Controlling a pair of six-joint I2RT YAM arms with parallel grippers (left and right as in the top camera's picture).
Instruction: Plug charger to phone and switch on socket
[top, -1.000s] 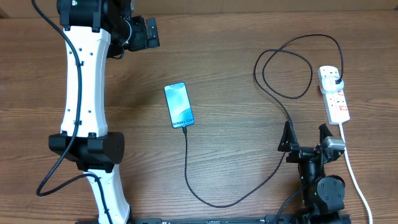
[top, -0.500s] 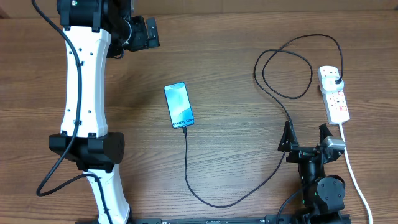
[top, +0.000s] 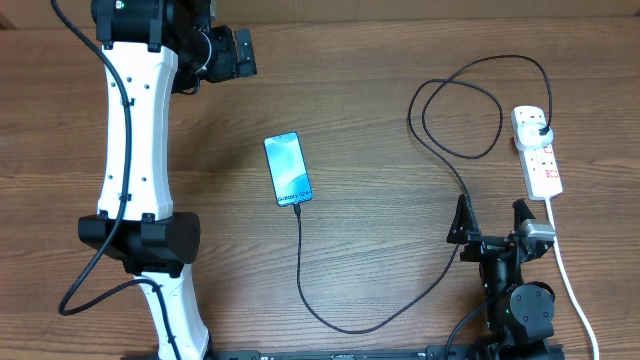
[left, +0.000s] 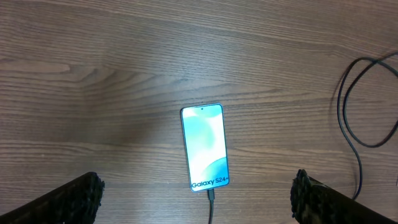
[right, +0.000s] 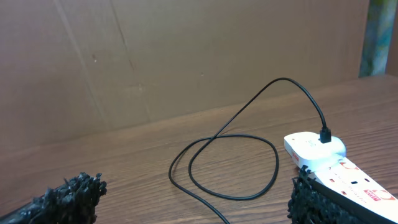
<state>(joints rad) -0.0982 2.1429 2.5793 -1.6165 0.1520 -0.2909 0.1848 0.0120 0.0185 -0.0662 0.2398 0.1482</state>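
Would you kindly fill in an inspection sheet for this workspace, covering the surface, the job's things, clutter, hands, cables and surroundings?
Surface: wooden table, bare wood grain.
Job's things: phone lies face up with its screen lit. The socket lies by the right edge; its switch state is too small to tell.
Clutter: nothing seen.
Hands: left hand open and empty, above the far left of the table. Right hand open and empty, near the socket.
Cables: charger runs from the phone's lower edge, loops once, and its plug sits in the socket's far end. A thick white cord leaves the socket toward the near edge.
Surroundings: brown board wall behind the table.
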